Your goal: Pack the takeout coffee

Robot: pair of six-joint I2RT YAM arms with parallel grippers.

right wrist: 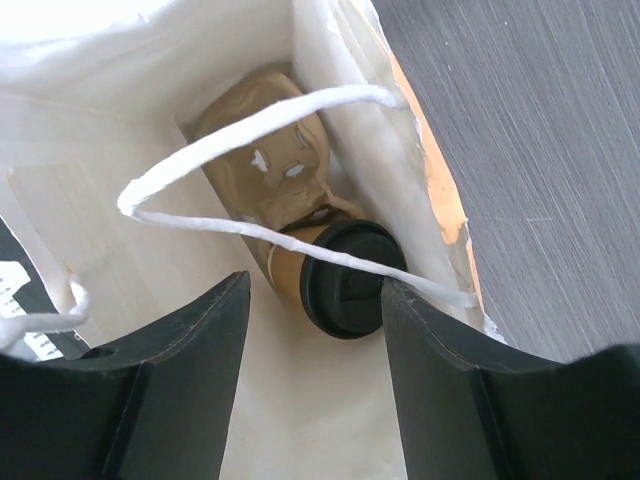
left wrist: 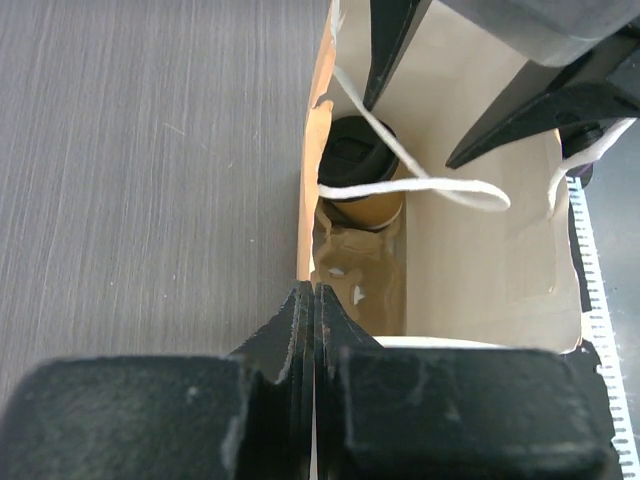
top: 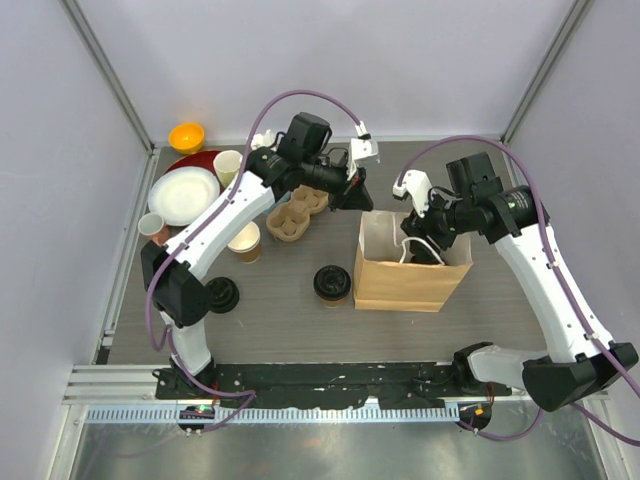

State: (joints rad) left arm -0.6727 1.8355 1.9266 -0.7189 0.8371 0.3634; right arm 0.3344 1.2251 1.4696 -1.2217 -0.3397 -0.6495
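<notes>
Right of centre on the grey wood-grain table stands a brown paper bag, upright, mouth open, white inside. Pale walls close the table in on three sides, with metal posts at the far corners; a black rail and a metal shelf run along the near edge under the arm bases.

One lidded cup is inside the bag, low against the far wall, touching a brown pulp insert on the bag floor. Can't tell whether the cup sits fully upright. A white twisted handle droops across the opening above it.

The right gripper is inside the bag mouth with its fingers spread, over the cup and not touching it. The left gripper has its fingers pressed together at the bag's far-left rim, and the paper edge runs straight into the seam, so it looks pinched on the bag wall.

A second lidded cup stands on the table just beside the bag's left side. Left of centre are an open kraft cup and, nearer the near edge, a loose black lid. A cardboard cup carrier lies under the left arm. The far-left corner holds a white plate, a pale green mug and an orange bowl.
</notes>
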